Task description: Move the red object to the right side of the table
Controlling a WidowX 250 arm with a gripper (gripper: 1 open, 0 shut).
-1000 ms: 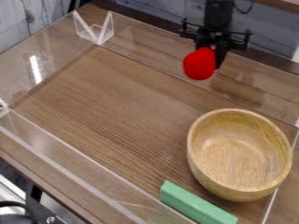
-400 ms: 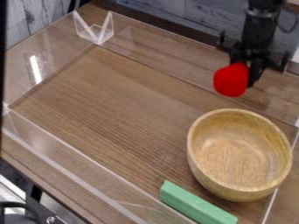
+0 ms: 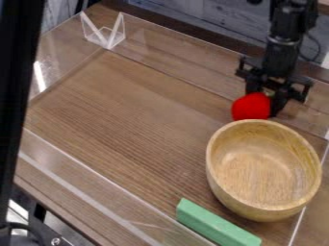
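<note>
The red object (image 3: 252, 107), a small round red toy fruit, is held just over the brown wooden table (image 3: 129, 115) at the right, just behind the wooden bowl. My gripper (image 3: 272, 90) points straight down right above and slightly behind it. Its black fingers (image 3: 244, 69) are closed, and the fruit sits between them, still clamped. The fruit's top is hidden by the gripper.
A large wooden bowl (image 3: 213, 165) stands at the front right. A flat green block (image 3: 216, 225) lies by the front wall. Low clear acrylic walls (image 3: 77, 183) edge the table, and a clear folded stand (image 3: 103, 32) sits back left. A dark bar (image 3: 15, 115) crosses the left edge of the view.
The gripper carried the red object to the right and down toward the table. The fruit is now held low near the bowl. A dark bar appeared at left.
</note>
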